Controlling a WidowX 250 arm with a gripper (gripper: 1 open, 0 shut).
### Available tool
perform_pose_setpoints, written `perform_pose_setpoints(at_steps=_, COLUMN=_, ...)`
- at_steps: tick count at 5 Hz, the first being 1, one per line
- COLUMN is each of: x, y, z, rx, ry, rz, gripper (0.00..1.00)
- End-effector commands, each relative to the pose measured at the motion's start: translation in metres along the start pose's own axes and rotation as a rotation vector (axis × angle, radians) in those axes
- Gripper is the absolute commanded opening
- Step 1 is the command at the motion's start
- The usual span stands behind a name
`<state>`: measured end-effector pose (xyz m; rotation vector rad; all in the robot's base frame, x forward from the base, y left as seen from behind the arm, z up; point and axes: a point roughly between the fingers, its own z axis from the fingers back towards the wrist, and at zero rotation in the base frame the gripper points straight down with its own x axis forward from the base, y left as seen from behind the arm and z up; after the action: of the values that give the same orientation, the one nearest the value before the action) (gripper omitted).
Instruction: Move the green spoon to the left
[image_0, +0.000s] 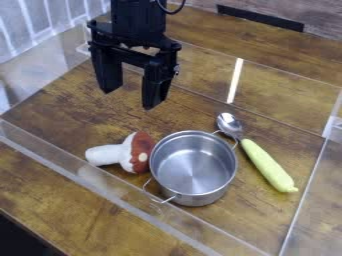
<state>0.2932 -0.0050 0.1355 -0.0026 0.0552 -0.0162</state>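
The green spoon (261, 155) lies flat on the wooden table (67, 115) to the right of the pot, its yellow-green handle pointing to the lower right and its silver bowl toward the back. My gripper (128, 90) hangs above the table at the upper left, pointing down, its two black fingers apart and nothing between them. It is well away from the spoon, up and to the left of it.
A steel pot (194, 167) with small side handles stands in the middle front. A red-and-white toy mushroom (123, 152) lies against its left side. Clear plastic walls (314, 200) edge the table at the front and right.
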Motion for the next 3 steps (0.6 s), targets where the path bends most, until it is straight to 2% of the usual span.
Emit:
perform_pose_setpoints(at_steps=1, x=-0.001, y=-0.002, z=-0.019, rx=-0.005, ry=0.04, rz=0.017, gripper=1.0)
perform_pose_setpoints(at_steps=3, x=0.028, y=-0.054, z=-0.029, rx=-0.038, ry=-0.024, rz=0.17, gripper=1.0)
